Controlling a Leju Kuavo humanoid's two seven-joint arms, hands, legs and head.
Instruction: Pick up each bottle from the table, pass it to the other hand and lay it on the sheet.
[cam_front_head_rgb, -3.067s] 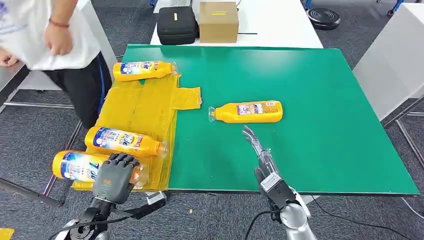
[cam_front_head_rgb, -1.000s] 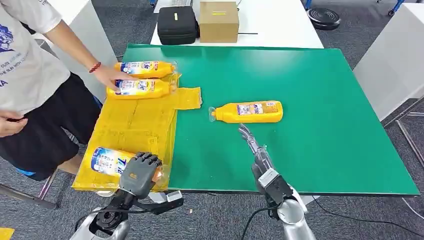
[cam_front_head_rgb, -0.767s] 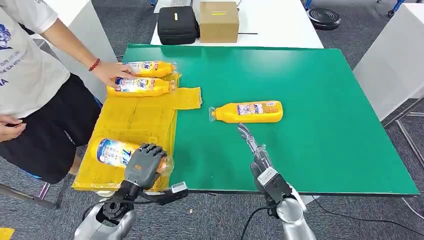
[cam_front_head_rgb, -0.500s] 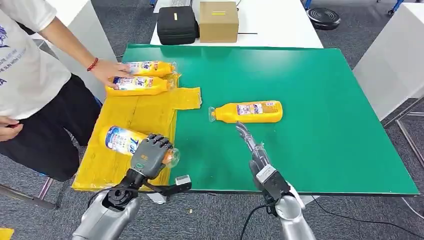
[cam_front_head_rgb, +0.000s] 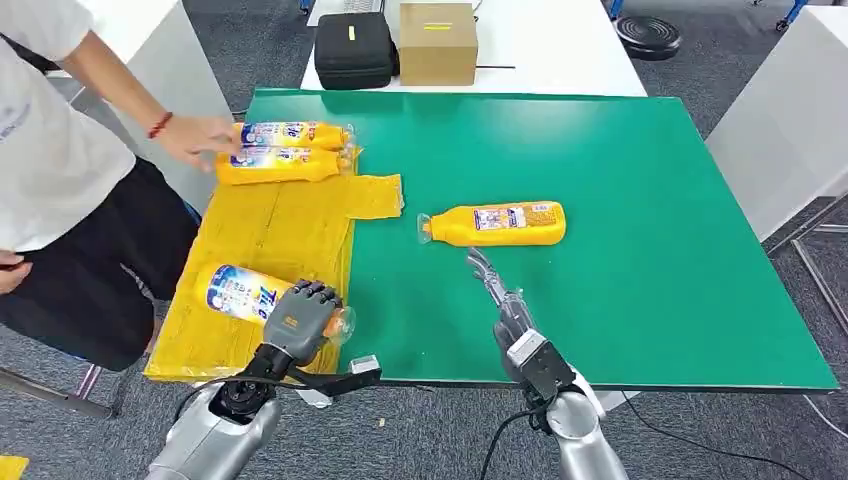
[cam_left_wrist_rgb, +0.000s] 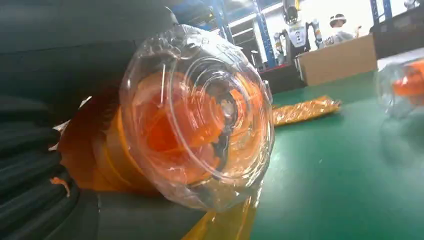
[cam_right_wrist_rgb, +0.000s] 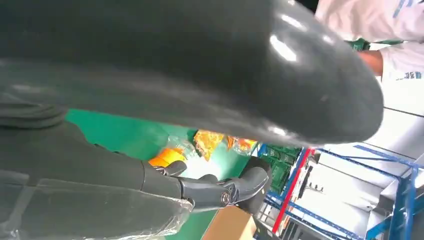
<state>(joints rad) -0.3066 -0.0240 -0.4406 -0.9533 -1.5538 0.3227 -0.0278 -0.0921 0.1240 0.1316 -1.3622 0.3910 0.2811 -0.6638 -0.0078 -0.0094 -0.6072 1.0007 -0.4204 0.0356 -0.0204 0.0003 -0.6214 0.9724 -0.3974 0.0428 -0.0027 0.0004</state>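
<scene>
The left hand has lowered its bottle onto the sheet, gripping the neck. The right hand, fingers straight and empty, has drifted slightly left.

Robotics lab or test workshop. Green-covered tabletop on grey carpet floor, white benches at 3 and 10 o'clock, black equipment case and cardboard box at 12 o'clock. Blue metal racking and a second humanoid robot standing in the background.
</scene>
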